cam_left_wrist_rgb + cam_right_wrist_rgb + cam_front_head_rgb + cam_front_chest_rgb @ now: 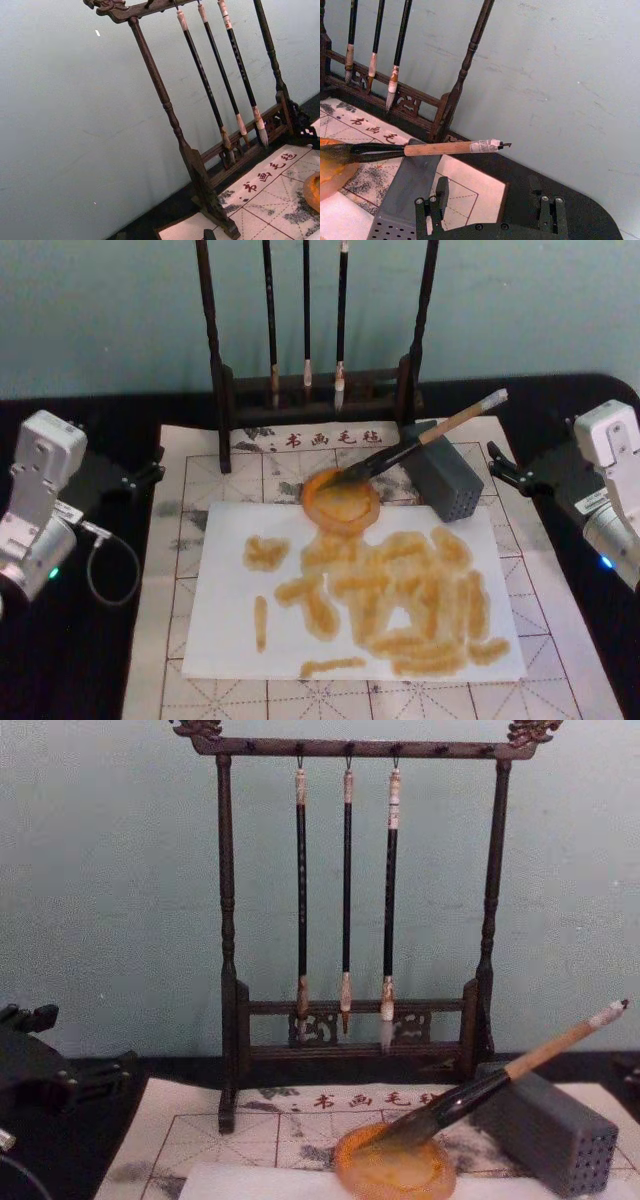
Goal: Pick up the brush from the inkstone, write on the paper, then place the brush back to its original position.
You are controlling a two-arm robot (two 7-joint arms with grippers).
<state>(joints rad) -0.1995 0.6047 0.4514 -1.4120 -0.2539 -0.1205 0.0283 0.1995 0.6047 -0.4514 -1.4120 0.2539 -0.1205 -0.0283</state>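
The brush (420, 443) rests, bristles in the inkstone (345, 508); right gripper (489, 182) gapes empty, left gripper is open and empty too.

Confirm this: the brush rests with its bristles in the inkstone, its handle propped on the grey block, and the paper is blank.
Wrong on the paper: the head view shows amber strokes across it. The brush, inkstone and grey block are as stated.
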